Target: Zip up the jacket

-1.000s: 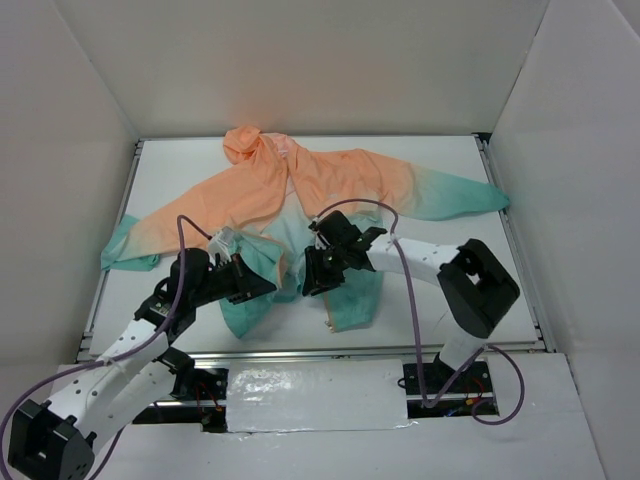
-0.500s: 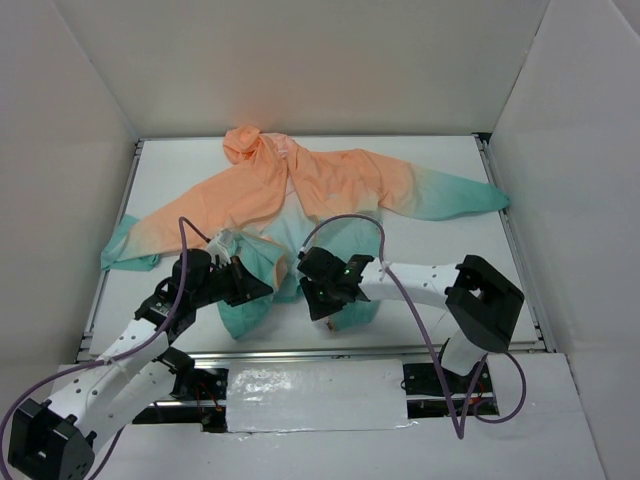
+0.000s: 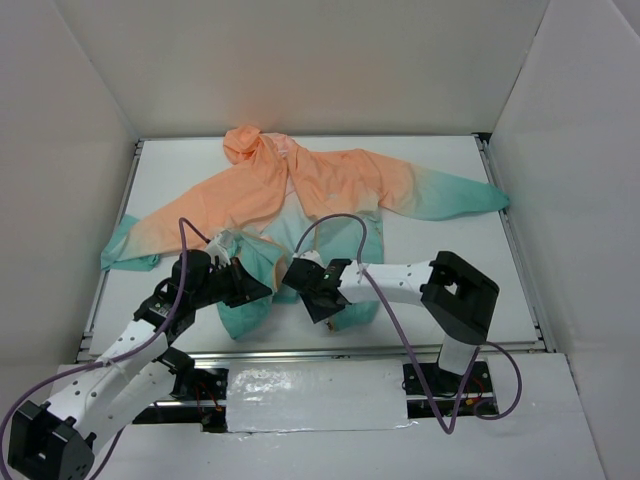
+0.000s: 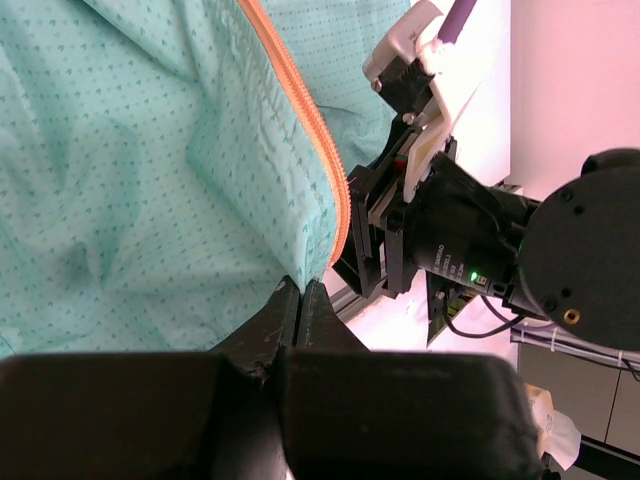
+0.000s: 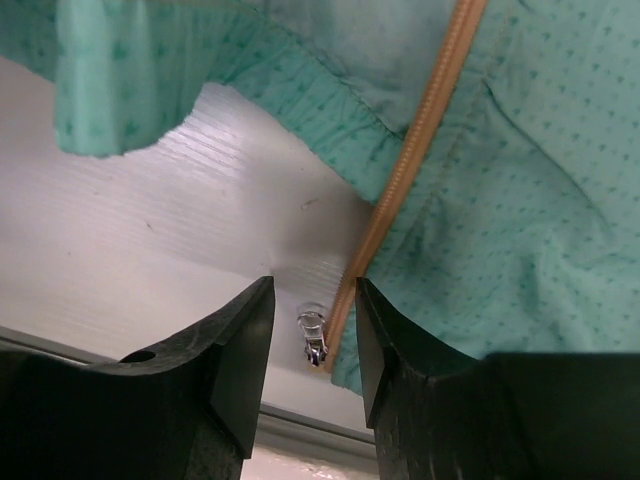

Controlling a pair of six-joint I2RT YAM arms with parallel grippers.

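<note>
From above, the jacket [image 3: 300, 190] lies spread on the table [image 3: 180, 170], with its hood far off and its green hem near the arms. It looks thin, soft and light, so it could bunch up easily. The left wrist view shows the left gripper [image 4: 302, 292] pinched tight on the hem beside the orange zipper [image 4: 300, 110]. The right wrist view shows the right gripper [image 5: 314, 300] with its jaws apart, holding nothing. The tiny silver pull [image 5: 313, 337] sits between them, and that looks like the spot to grab.

One jacket [image 3: 330, 185], one left end effector [image 4: 301, 300], one right end effector [image 5: 314, 300], maybe one slider [image 5: 313, 338]
</note>
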